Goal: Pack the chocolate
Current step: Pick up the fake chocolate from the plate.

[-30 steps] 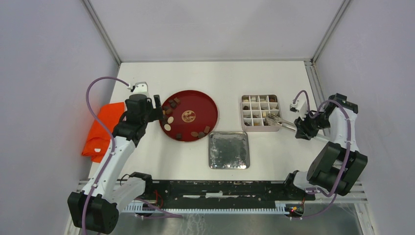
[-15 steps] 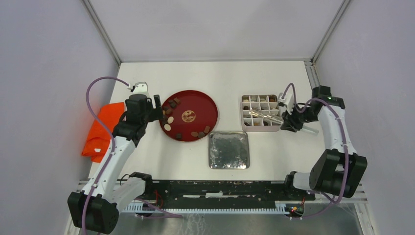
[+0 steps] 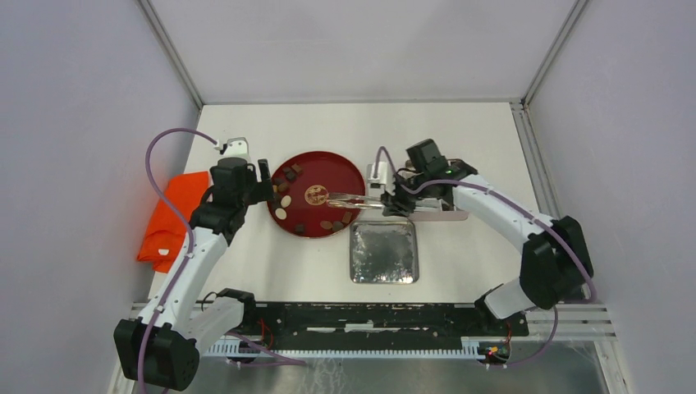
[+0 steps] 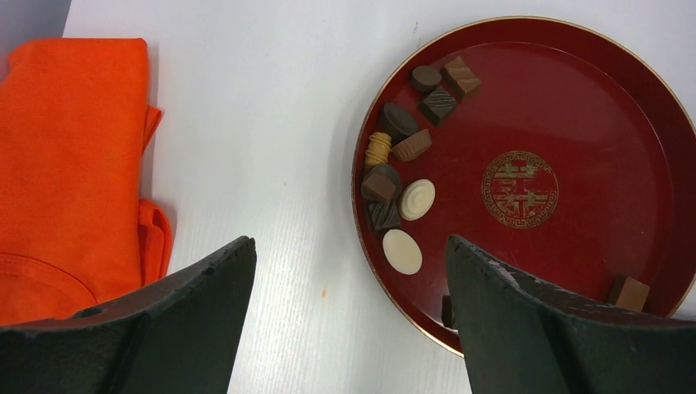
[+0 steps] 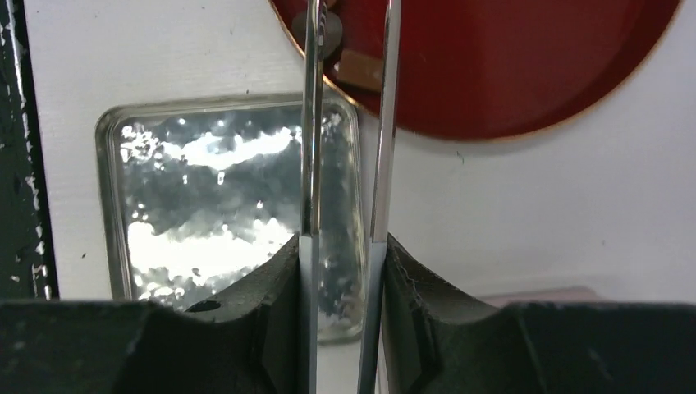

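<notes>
Several pieces of chocolate (image 4: pixel 402 176), dark, light brown and cream-white, lie along the left rim of the round red plate (image 4: pixel 591 115); a few more chocolate pieces (image 3: pixel 332 222) sit at its near edge. My left gripper (image 4: pixel 349 242) hangs open over the plate's left rim, holding nothing. My right gripper (image 3: pixel 392 199) is shut on metal tongs (image 3: pixel 349 198), whose tips reach over the plate near its gold emblem. In the right wrist view the two tongs arms (image 5: pixel 309 123) run up past a brown chocolate (image 5: pixel 357 70); their tips are out of frame.
The pale pinkish grid box (image 3: pixel 450 216) is mostly hidden behind my right arm. A shiny silver tray (image 3: pixel 384 251) lies in front of the plate, under the tongs. An orange cloth (image 3: pixel 172 215) sits at the far left, beside my left arm.
My right arm has swung left with the tongs, from over the grid box to over the red plate. The left arm has not moved.
</notes>
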Action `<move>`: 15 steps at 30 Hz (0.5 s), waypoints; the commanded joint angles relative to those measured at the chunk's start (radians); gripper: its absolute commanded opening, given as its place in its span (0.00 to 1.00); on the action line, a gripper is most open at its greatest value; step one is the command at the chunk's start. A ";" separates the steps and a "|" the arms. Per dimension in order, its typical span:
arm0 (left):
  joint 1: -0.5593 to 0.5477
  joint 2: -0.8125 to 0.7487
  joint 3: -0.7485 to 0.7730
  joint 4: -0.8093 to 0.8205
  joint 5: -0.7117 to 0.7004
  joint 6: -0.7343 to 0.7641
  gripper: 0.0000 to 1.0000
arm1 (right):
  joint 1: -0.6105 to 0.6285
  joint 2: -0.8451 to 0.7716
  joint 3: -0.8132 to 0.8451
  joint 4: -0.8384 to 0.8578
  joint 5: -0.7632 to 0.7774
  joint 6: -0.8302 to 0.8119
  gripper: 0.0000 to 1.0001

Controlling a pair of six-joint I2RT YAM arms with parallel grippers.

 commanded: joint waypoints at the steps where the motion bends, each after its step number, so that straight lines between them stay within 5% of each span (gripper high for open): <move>1: 0.004 -0.007 -0.007 0.033 -0.030 0.042 0.90 | 0.131 0.131 0.157 0.101 0.117 0.060 0.39; 15: 0.004 -0.039 -0.002 0.027 -0.100 0.028 0.89 | 0.287 0.414 0.429 0.142 0.250 0.241 0.40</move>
